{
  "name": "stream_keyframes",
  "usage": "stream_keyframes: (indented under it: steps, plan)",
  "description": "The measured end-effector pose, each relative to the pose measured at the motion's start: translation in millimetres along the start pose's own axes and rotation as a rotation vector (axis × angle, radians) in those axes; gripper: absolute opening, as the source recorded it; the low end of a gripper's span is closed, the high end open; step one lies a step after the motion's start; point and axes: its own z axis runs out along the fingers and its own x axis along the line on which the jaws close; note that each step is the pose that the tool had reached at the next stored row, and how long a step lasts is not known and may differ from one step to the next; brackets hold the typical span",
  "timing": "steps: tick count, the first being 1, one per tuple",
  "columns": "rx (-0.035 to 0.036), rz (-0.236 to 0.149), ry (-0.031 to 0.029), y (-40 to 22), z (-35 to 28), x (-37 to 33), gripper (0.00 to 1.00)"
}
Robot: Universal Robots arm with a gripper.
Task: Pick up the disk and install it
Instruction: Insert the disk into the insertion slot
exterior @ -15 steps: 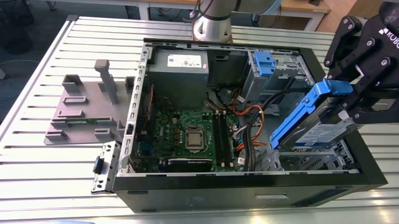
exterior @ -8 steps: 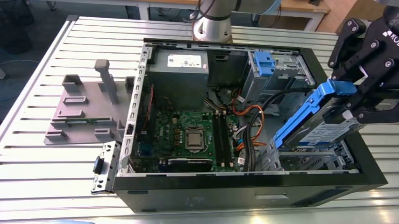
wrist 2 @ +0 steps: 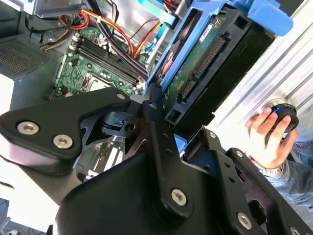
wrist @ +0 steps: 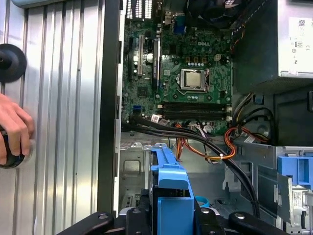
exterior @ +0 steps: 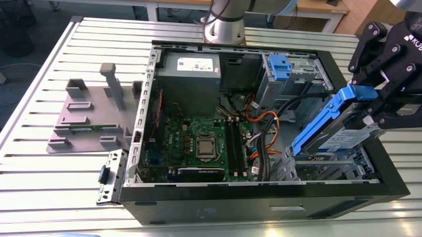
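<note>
The pick-up looks done and the install is not: the disk [exterior: 343, 129] hangs tilted in the air over the drive cage [exterior: 329, 170] at the case's corner on the exterior view's right, clear of the bay and not seated.

The table [exterior: 59, 197] is ribbed, pale metal with long parallel slats. On it lies the case [exterior: 264, 200], an open black steel box with a matt rim. Inside, a grey sheet-metal box [exterior: 191, 74] with a white sticker sits at the far wall, and beside it the green board [exterior: 204, 143] with a square silver chip [wrist: 191, 78] and long black slots. Orange and black cables [exterior: 264, 123] loop across toward the cage, which is perforated bare steel. A second blue bracket [exterior: 279, 66] sits in the upper bay.

Outside the case, on the exterior view's left, stands a grey plastic jig [exterior: 89, 116] with blocky posts.

The gripper [exterior: 379, 106], black anodised links with silver screw heads, is clamped on the disk, its fingers pressing the blue plastic frame. In the second wrist view the disk's underside shows a green circuit face and a dark connector strip [wrist 2: 203, 66].

A hand [wrist 2: 266, 134] rests on a round black knob [wrist 2: 284, 111] at the table's edge.
</note>
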Motion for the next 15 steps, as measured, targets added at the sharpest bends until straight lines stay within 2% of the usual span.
stream_keyframes:
  steps: [9, 15]
  plan:
    - [-0.0004, 0.000, 0.0001, -7.0, 5.2, -1.5, 0.37]
    - [-0.0003, 0.001, 0.0002, -8.6, 8.3, -1.7, 0.37]
